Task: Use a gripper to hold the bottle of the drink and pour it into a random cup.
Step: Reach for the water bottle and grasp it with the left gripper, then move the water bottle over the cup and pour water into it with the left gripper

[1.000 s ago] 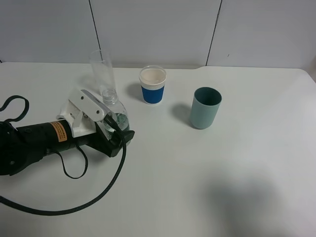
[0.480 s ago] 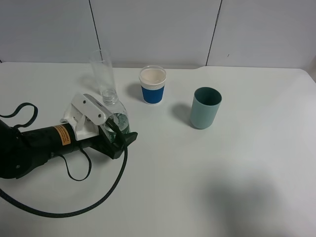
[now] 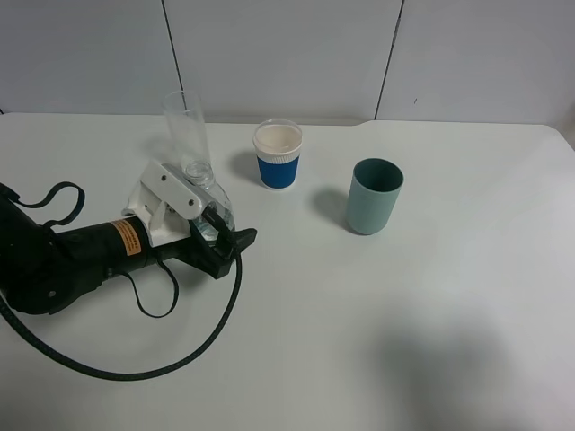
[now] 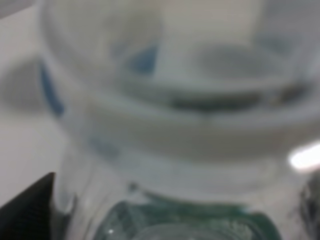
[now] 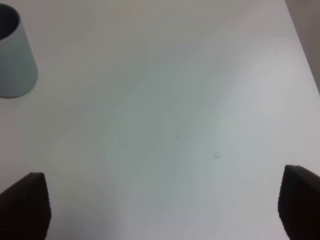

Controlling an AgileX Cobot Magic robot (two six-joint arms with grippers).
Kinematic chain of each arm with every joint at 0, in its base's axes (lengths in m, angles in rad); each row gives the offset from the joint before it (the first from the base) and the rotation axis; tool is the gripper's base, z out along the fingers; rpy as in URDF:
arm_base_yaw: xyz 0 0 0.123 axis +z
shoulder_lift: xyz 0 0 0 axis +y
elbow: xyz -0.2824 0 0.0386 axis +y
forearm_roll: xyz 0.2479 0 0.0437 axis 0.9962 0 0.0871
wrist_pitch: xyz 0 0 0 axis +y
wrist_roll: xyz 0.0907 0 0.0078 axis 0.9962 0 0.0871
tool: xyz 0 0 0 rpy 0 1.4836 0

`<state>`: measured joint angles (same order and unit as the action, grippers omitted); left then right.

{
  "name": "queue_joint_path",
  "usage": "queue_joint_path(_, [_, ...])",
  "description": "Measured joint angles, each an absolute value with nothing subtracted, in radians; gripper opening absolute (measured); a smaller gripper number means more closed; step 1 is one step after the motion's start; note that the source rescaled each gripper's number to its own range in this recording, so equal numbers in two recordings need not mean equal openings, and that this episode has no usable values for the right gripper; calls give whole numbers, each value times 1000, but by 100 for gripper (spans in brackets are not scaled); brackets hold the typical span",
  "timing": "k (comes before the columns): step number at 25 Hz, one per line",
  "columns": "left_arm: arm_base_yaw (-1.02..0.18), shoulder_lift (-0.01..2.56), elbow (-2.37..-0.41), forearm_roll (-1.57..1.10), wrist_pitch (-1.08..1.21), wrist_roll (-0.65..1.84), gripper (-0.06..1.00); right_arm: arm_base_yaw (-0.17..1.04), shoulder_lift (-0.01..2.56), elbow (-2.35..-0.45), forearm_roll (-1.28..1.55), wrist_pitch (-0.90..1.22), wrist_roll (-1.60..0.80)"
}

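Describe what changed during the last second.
The black left gripper with a white bracket slid forward, rightward in the high view, further around the small clear plastic bottle with a green label; whether it grips yet is unclear. The bottle, tall clear glass, blue-sleeved white paper cup and teal plastic cup stayed put.

Bottle (image 3: 199,174) body largely hidden behind left hand (image 3: 223,235)

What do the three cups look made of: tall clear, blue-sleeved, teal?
Tall clear cup: glass or hard clear plastic, see-through, glossy. Blue-sleeved cup: likely paper, matte white rim, blue sleeve. Teal cup: probably plastic, opaque, smooth matte.
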<state>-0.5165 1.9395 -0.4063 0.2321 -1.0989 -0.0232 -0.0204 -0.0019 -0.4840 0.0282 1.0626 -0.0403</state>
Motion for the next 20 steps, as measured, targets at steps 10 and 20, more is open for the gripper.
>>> queue_joint_path(10, [-517,1967,-407,247,-1103,-57,0,-20,-2,-484,28,1063,-40])
queue_joint_path(20, [-517,1966,-407,245,-1098,-64,0,-20,-2,-484,28,1063,-40])
